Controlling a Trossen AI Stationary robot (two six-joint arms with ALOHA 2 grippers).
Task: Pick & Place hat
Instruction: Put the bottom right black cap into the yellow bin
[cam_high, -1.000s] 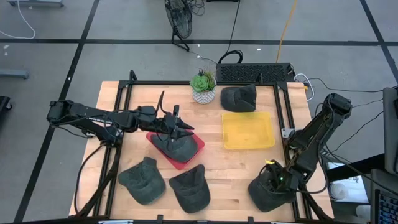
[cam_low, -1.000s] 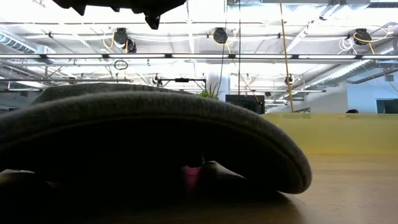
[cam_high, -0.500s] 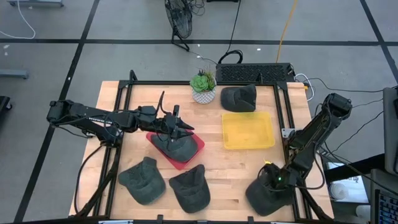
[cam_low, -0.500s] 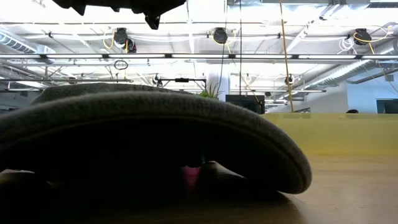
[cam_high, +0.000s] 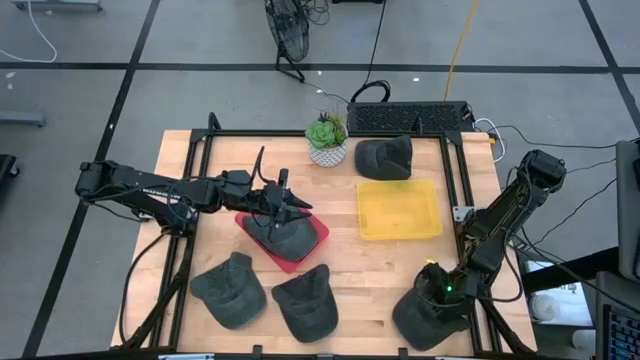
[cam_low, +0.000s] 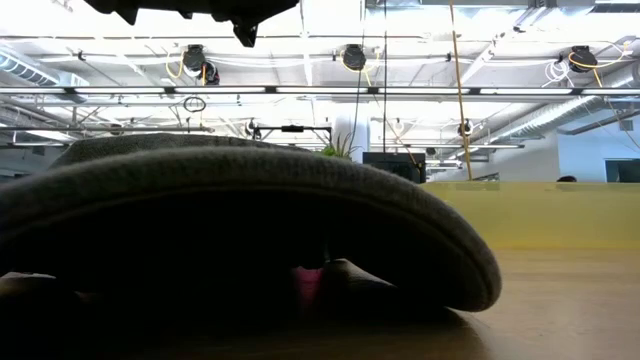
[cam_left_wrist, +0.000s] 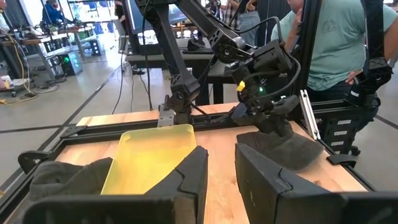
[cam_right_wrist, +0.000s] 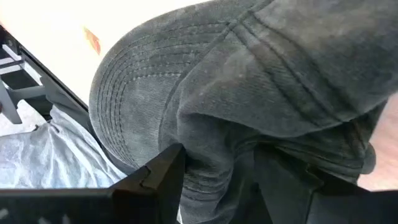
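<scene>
From above, the right gripper (cam_high: 438, 295) is down on a grey hat (cam_high: 428, 318) at the near right corner of the table (cam_high: 380, 270). This hat sits very close to the edge, so a push could slide it off. The yellow tray (cam_high: 399, 209) is well apart from it, so the hat could also drop on the way there if the hold is weak. The left gripper (cam_high: 290, 205) waits over the red tray (cam_high: 312, 237).

From the table-top camera, one big grey cap (cam_low: 230, 220) fills the picture, and part of a claw shows above it.

From the left wrist, the left fingers (cam_left_wrist: 193, 174) stand a bit apart and hold nothing.

From the right wrist, the right fingers (cam_right_wrist: 163, 168) are wide apart, with a fold of the hat between them, touching but not squeezed yet
</scene>
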